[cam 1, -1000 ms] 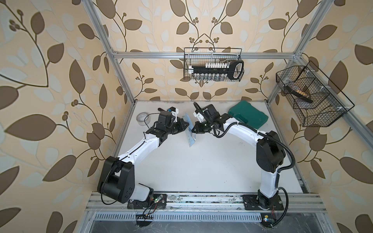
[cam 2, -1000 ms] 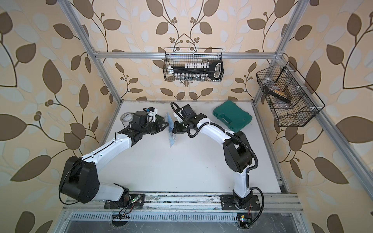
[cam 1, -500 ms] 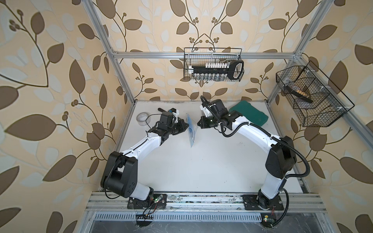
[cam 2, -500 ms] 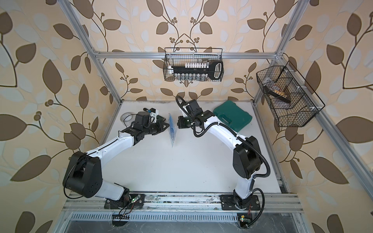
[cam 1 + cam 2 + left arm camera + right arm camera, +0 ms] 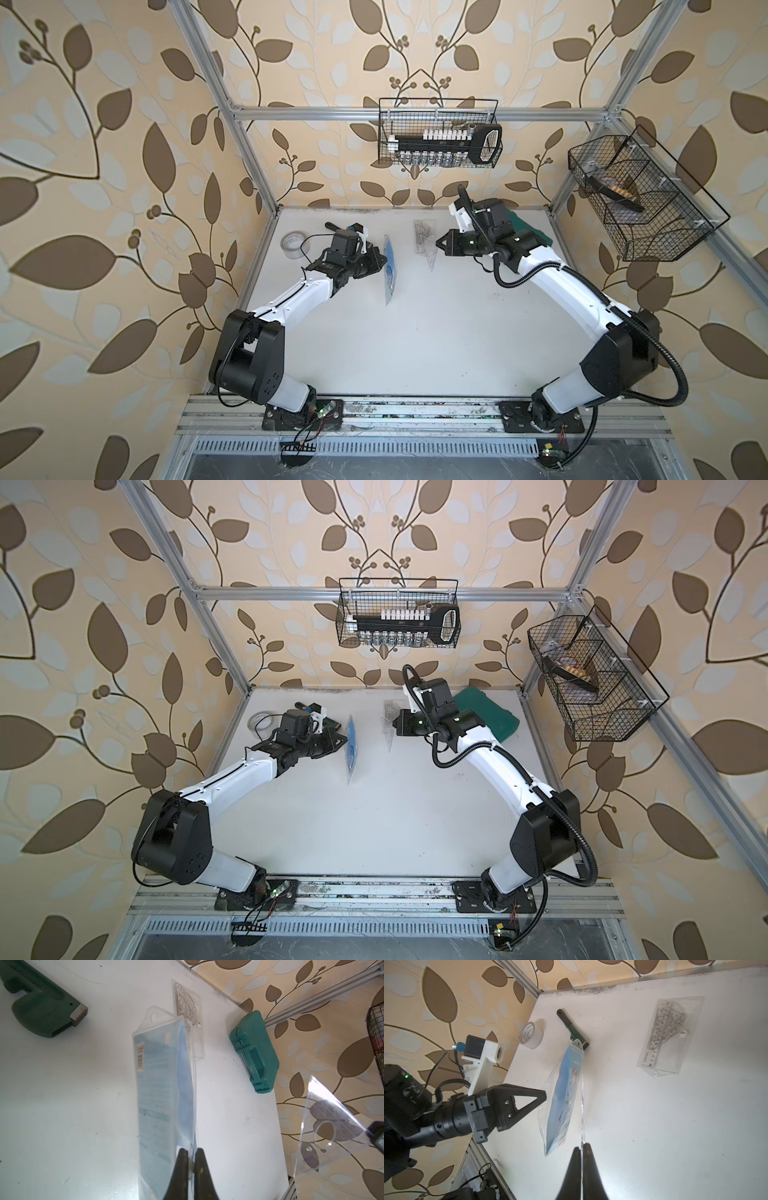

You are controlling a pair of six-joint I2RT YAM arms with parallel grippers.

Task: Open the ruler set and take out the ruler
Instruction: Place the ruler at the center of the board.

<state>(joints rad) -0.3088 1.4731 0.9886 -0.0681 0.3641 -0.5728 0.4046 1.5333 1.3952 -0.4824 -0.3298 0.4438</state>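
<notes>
Left claw (image 5: 191, 1160) clenched on pouch (image 5: 158, 1084) edge, steadying it upright over table (image 5: 415, 332). Right claw (image 5: 582, 1150) clenched on clear triangle ruler (image 5: 330, 1124), already out of pouch, held well apart; extraction judged complete.

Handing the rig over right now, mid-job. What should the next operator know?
Left gripper: shut on the ruler set pouch, held up on edge.
Right gripper: shut on a clear set square, clear of the pouch.
On the table near the back wall: protractor and straight ruler.
Done: set square is out.
Left: probably set it down, release the pouch.
</notes>
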